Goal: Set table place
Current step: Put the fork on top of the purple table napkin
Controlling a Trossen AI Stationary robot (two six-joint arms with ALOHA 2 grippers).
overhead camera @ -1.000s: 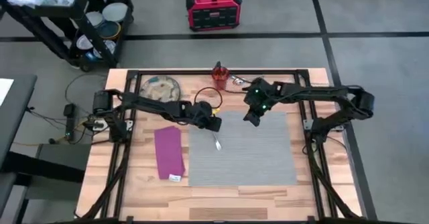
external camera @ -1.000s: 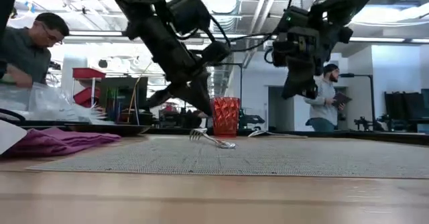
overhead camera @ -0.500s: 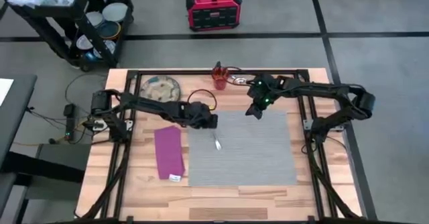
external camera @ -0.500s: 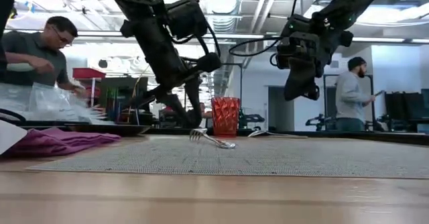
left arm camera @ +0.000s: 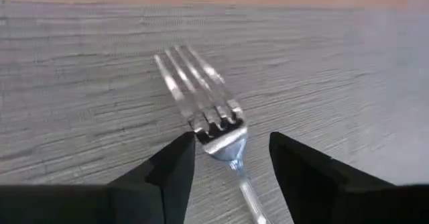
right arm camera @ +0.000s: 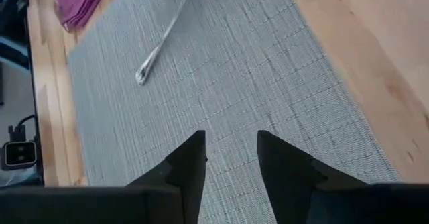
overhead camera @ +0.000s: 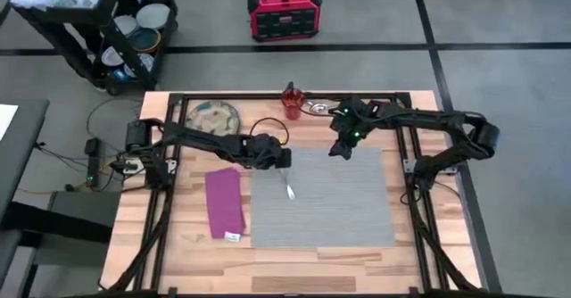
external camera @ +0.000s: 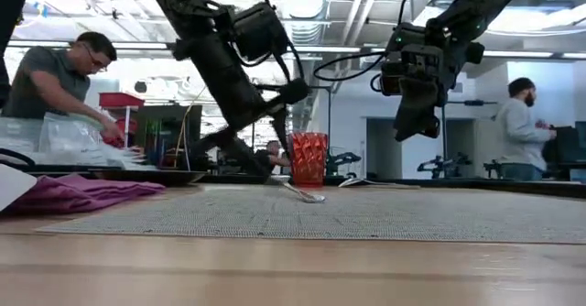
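At the far left of the high view a black wheeled shelf cart (overhead camera: pixel 107 30) stands off the table, holding bowls. On the light wooden table (overhead camera: pixel 187 244), a round speckled plate (overhead camera: pixel 213 117) sits near the back left corner, and a magenta cloth napkin (overhead camera: pixel 225 202) lies folded just beside the left edge of the grey woven mat (overhead camera: pixel 330 209). The left gripper (overhead camera: pixel 282 158) hangs low over the mat's back left corner; in its wrist view the two dark fingers (left arm camera: pixel 175 167) stand apart on either side of a steel fork (left arm camera: pixel 201 113), which lies flat on the mat between them, tines pointing away, with no finger touching it. From above, the fork (overhead camera: pixel 288 189) lies on the left part of the mat, handle toward the table's front. Behind the mat, at the back edge, stands a small orange-red cup (overhead camera: pixel 292 101), with more steel cutlery (overhead camera: pixel 318 107) lying just to its right. The right gripper (overhead camera: pixel 338 148) hovers above the mat's back edge, right of centre, its fingers (right arm camera: pixel 191 163) parted and empty, looking down across the mat. A red case (overhead camera: pixel 283 11) sits on the floor beyond the table. In the low view a person (external camera: pixel 57 72) works at the left and another person (external camera: pixel 524 127) stands at the right.
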